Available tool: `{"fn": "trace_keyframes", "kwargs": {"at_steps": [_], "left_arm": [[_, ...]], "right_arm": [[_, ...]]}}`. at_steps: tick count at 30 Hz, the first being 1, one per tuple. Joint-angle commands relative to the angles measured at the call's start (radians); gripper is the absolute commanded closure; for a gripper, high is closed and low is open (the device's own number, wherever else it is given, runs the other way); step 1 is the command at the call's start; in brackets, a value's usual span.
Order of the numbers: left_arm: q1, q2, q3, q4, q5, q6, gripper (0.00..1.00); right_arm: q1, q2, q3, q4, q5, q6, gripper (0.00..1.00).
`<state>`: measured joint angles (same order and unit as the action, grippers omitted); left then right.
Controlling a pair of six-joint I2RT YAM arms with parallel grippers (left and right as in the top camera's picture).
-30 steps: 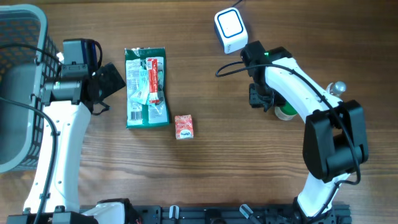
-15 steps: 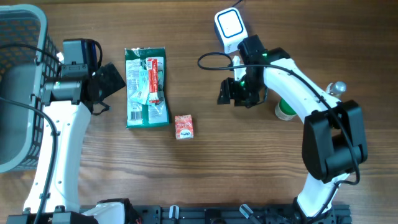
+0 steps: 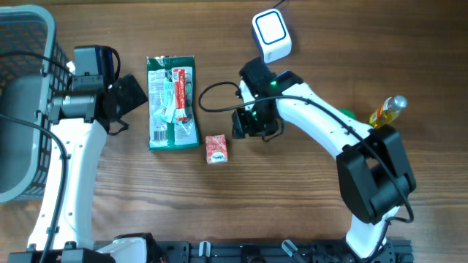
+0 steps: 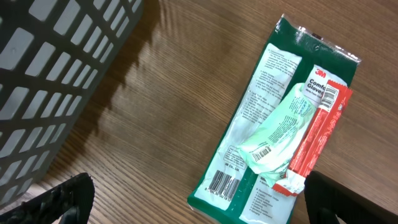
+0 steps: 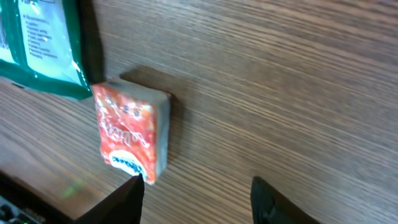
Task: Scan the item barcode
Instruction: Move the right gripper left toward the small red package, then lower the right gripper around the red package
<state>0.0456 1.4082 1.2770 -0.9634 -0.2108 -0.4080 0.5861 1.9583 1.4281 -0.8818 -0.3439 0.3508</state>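
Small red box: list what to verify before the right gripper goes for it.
1. Right gripper open and empty: ok.
2. Small red box lined up between its fingers: not ok, it lies off to one side, ahead of one finger.
3. Box apart from the green packet: cannot tell, the packet's corner is very close.
4. Barcode face showing on the box: cannot tell.
5. Scanner unobstructed: ok.

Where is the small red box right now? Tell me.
In the overhead view the small red box lies near the middle of the table, just right of the lower corner of the green glove package and down-left of the right gripper.
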Motion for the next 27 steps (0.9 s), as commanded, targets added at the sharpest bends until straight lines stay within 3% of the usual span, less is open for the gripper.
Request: {"fn": "trace_keyframes", "kwargs": {"at_steps": [1,14,21,27], "left_arm": [[-0.005,0.002,0.0,0.002,0.002,0.011,0.0],[-0.005,0.002,0.0,0.002,0.002,0.012,0.0],[-0.005,0.002,0.0,0.002,0.002,0.011,0.0],[-0.005,0.002,0.0,0.002,0.002,0.012,0.0]], "right_arm": [[0.04,-0.01,-0.004,0.011,0.036,0.036,0.49],[0.114,-0.008,-0.077,0.124,0.034,0.132,0.57],[0.114,-0.008,-0.146,0.233,-0.017,0.149,0.67],[0.117,-0.008,-0.185,0.27,-0.061,0.15,0.68]]}}
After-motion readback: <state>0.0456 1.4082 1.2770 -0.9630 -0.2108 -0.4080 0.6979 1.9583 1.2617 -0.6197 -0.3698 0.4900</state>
